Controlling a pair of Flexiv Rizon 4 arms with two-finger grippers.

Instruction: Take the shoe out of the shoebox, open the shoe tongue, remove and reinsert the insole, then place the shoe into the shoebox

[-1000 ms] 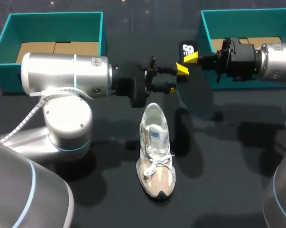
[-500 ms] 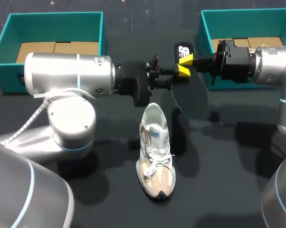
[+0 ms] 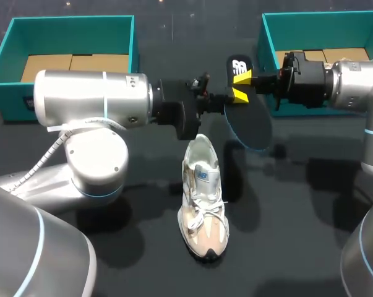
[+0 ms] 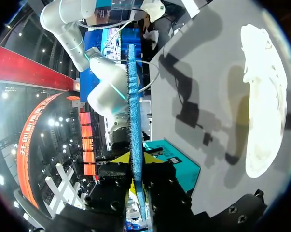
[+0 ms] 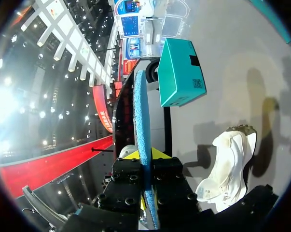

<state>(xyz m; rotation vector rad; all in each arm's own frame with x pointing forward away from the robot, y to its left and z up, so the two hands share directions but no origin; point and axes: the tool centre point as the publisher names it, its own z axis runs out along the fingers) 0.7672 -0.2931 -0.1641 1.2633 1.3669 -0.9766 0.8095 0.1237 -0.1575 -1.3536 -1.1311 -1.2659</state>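
The insole (image 3: 251,124) is up off the counter (image 3: 297,216), hanging on edge between my two arms, its dark face turned outward and its blue rim showing. My right end effector (image 3: 240,85) comes in from the right and is clamped on the insole near its logo end, one yellow tip on each face. My left end effector (image 3: 218,98) meets it from the other side and is closed on the same insole, just beside the right one. In the left wrist view the insole (image 4: 134,121) runs as a thin blue line straight out from between my fingers, which press it from both sides (image 4: 137,176). The right wrist view shows the same, the blue edge (image 5: 141,125) pinched between that arm's fingers (image 5: 147,176)

Below the insole, the shoe (image 3: 202,198) lies on the counter near the middle, upright on its sole, laces up, toe toward me and heel opening toward the arms. It is touched by neither end effector

One teal shoebox (image 3: 68,21) stands at the far left of the counter and another (image 3: 322,17) at the far right, both open, with brown cardboard inside
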